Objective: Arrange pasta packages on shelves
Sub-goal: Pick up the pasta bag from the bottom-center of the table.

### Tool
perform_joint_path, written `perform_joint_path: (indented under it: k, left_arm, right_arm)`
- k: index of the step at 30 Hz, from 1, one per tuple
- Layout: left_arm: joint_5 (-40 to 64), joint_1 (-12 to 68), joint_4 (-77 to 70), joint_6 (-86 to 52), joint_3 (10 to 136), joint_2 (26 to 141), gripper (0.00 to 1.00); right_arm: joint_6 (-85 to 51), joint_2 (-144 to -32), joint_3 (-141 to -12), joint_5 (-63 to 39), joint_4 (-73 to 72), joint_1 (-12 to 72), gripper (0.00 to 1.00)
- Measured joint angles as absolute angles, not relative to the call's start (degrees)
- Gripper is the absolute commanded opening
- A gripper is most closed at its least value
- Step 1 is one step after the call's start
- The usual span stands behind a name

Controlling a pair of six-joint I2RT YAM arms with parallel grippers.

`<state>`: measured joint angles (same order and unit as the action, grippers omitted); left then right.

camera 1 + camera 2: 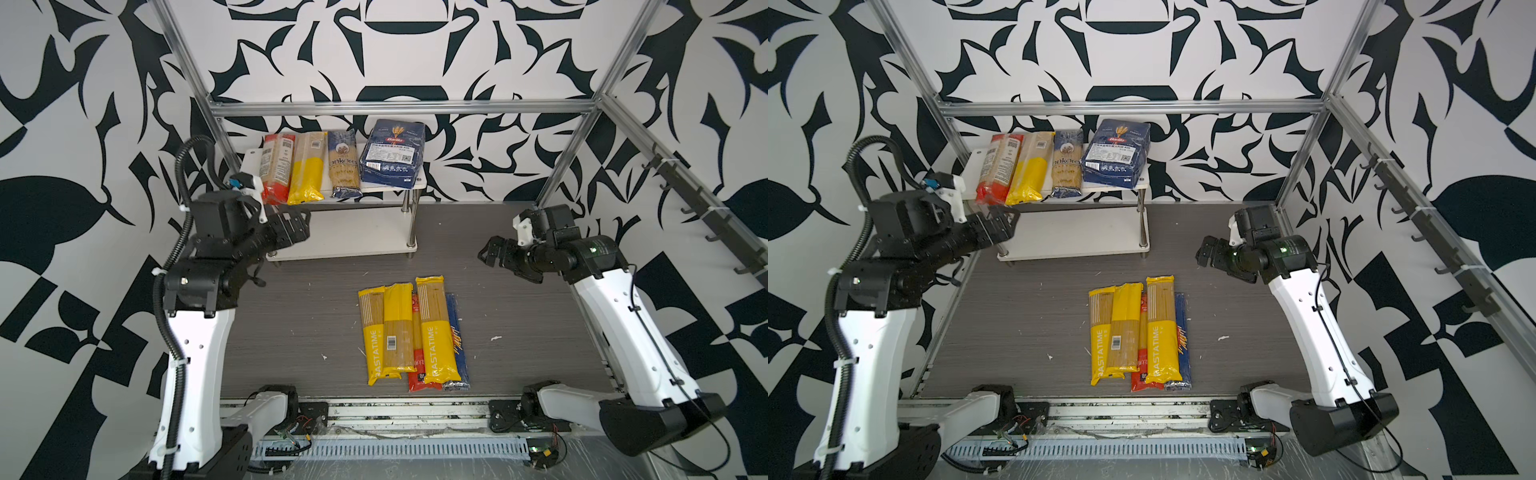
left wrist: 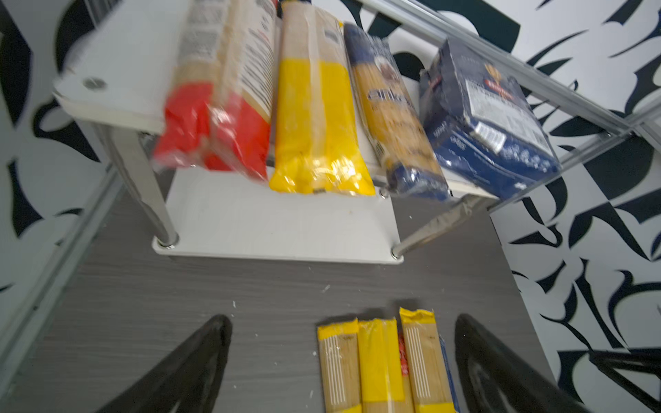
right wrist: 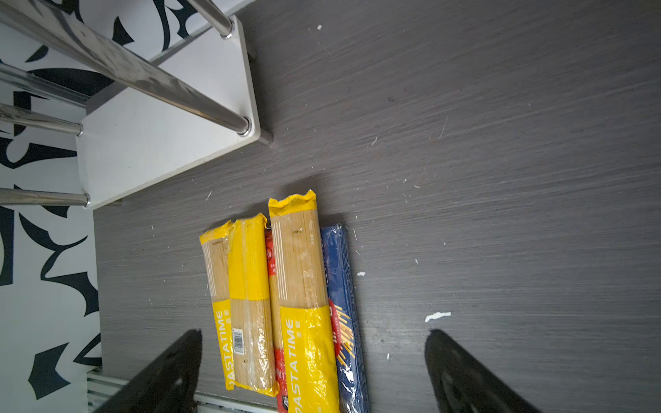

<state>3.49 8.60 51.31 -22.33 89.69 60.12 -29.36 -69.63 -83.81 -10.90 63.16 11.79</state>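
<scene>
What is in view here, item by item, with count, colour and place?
shelved red pack: 1, red, top board, leftmost
shelved yellow pack: 1, yellow, beside it
shelved blue pack: 1, dark blue, third along
Barilla bag: 1, dark blue, top board, rightmost
table yellow packs: 3, yellow, mid-table bunch
table red pack: 1, red, mostly covered in bunch
table blue pack: 1, dark blue, bunch's right edge
rack: 1, white, chrome posts, table's back
table: 1, dark grey
frame bars: several, aluminium, around cell
left pincer: 1, black, open, at rack's front left corner
right pincer: 1, black, open, over table's right side
</scene>
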Motion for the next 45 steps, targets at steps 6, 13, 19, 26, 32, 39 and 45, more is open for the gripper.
perform_joint_path:
  k: [6,13,19,26,32,39,45]
  left_arm:
    - [-0.5,14.7,49.8,-27.6,78.0,54.0,0.99]
    - [-3.2,20.4,46.8,-32.5,69.0,52.3,0.97]
    - [-7.0,30.9,43.7,-37.2,61.4,54.4,0.97]
    - [-13.5,46.7,38.1,-46.2,52.1,57.9,0.97]
    - [-18.9,59.1,33.5,-54.0,49.2,66.9,1.00]
    - [-22.7,67.1,27.4,-59.6,51.1,79.3,0.99]
    - [-24.2,69.0,25.1,-61.9,52.2,85.8,0.99]
  right_arm:
    - [-29.2,-67.4,-79.6,-12.4,63.7,11.8,1.00]
    - [-28.9,-64.1,-75.6,-14.0,64.6,11.8,1.00]
    - [-28.9,-62.1,-74.8,-14.2,66.1,11.8,1.00]
    - [-28.8,-60.2,-73.8,-14.2,67.7,11.8,1.00]
    - [-28.1,-60.0,-73.7,-14.2,69.5,11.8,1.00]
    - [-26.5,-60.0,-73.7,-14.4,70.5,11.8,1.00]
    - [-24.8,-59.9,-73.9,-14.3,72.0,11.8,1.00]
